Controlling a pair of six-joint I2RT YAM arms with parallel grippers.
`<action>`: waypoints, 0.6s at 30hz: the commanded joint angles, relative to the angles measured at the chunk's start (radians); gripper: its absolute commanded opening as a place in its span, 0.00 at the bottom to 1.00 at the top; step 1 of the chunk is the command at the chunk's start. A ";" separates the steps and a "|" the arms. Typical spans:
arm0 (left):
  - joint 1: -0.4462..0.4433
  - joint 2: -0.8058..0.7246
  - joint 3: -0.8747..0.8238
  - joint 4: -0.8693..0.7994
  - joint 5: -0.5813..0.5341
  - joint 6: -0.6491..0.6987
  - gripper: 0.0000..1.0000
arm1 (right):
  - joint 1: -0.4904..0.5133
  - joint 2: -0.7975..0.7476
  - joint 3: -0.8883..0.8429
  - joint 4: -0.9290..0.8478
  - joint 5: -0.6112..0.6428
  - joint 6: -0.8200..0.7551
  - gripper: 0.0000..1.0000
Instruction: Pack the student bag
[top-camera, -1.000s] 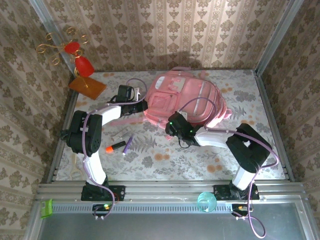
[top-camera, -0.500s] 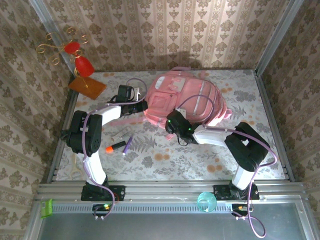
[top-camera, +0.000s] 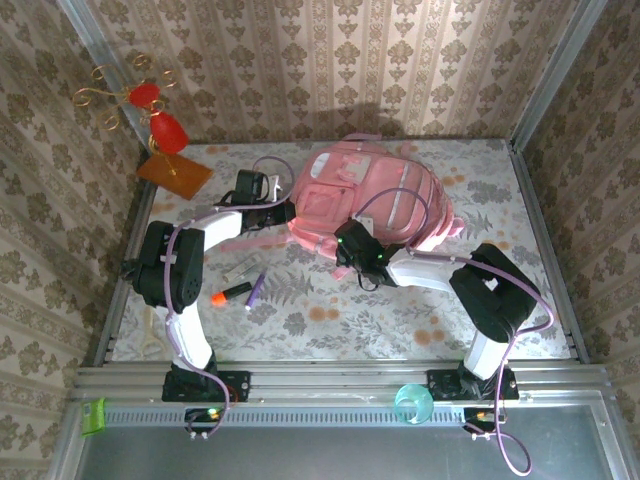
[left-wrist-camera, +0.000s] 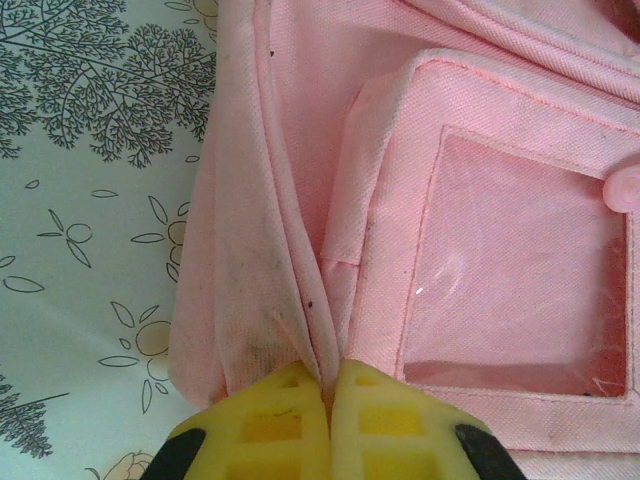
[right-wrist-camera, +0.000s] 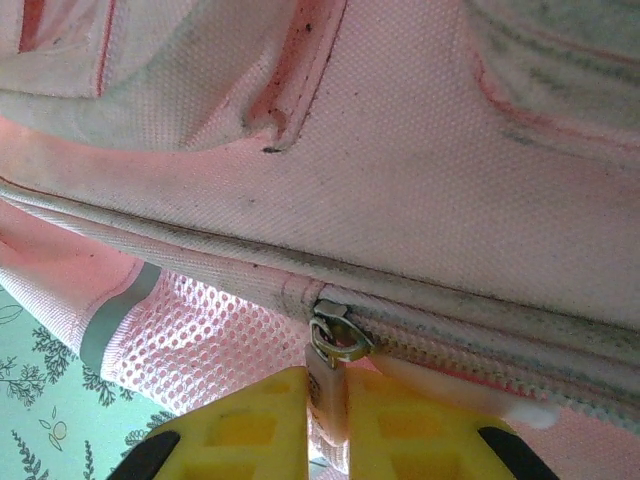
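On the metal rail at the near edge of the table (top-camera: 330, 320), a teal cup (top-camera: 411, 403) stands right of centre and a small green object (top-camera: 93, 415) sits at the left end. On the left half of the table, a black marker with an orange cap (top-camera: 232, 292) and a purple pen (top-camera: 255, 290) lie just beside each other, with a small clear item (top-camera: 240, 268) a little farther back. The right end effector (top-camera: 345, 250) is at the near edge of the backpack (top-camera: 370, 195). In the right wrist view its yellow pads (right-wrist-camera: 260, 420) are nearly together, pinching the tab of the zipper pull (right-wrist-camera: 335, 340). The pull sits on a zipper line running across the pink fabric, above a mesh panel (right-wrist-camera: 200, 340). The left end effector (top-camera: 287, 212) is at the left side of the backpack. In the left wrist view its pads (left-wrist-camera: 270, 420) are fully closed on a fold of pink fabric, beside a pocket with a clear window (left-wrist-camera: 520, 270). The backpack lies flat on the far half of the table, centred slightly to the right, front pockets upward. At the far-left corner stands a gold wire ornament with red pieces (top-camera: 160, 130) on a brown base (top-camera: 175, 175).
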 joint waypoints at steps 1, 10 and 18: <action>0.006 0.005 -0.011 -0.043 0.026 0.032 0.00 | -0.019 -0.044 -0.022 -0.010 0.031 -0.010 0.15; 0.016 0.006 -0.017 -0.044 0.024 0.035 0.00 | -0.041 -0.060 -0.035 -0.019 -0.038 -0.044 0.05; 0.024 -0.002 -0.021 -0.051 -0.001 0.044 0.00 | -0.063 -0.086 -0.049 -0.062 -0.082 -0.072 0.00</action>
